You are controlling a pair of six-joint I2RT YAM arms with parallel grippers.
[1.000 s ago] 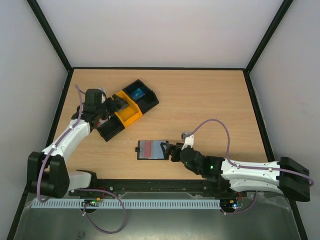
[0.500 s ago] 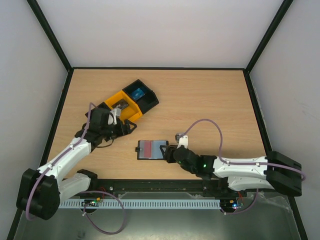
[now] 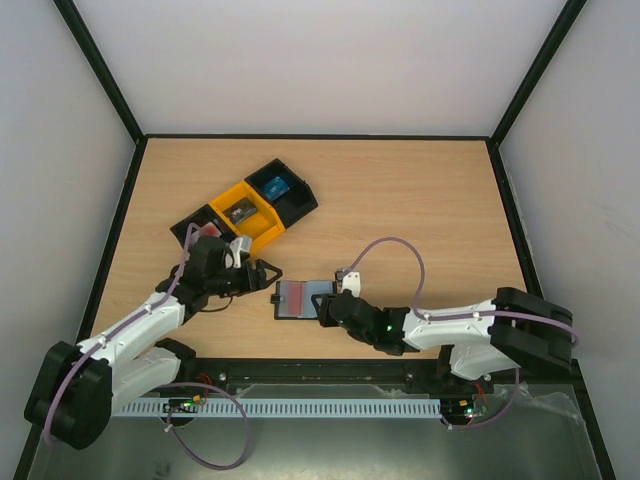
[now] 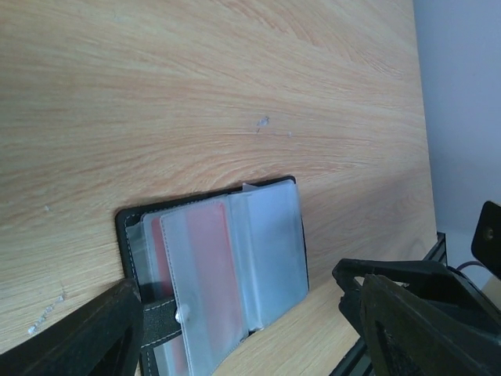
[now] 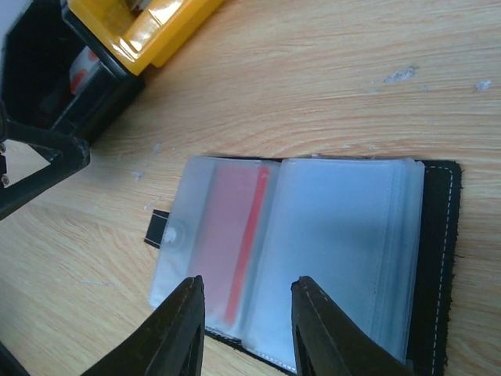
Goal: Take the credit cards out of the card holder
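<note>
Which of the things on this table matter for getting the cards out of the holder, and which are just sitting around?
For the job: card holder, lying open; red card in its clear sleeve; blue card, already out.
Also for the job: row of black and yellow bins, apart from the holder, one bin holding the blue card.

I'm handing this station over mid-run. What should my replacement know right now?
Left gripper: open, empty, beside the tab end of the card holder.
Right gripper: fingers apart over the holder's opposite edge, no grip that I can see.
Holder: lying open on the table, clear sleeves up.
Done: a blue card lies in the far black bin.
Left: a red card sits in a sleeve. Pull it, then check the other sleeves.
</note>
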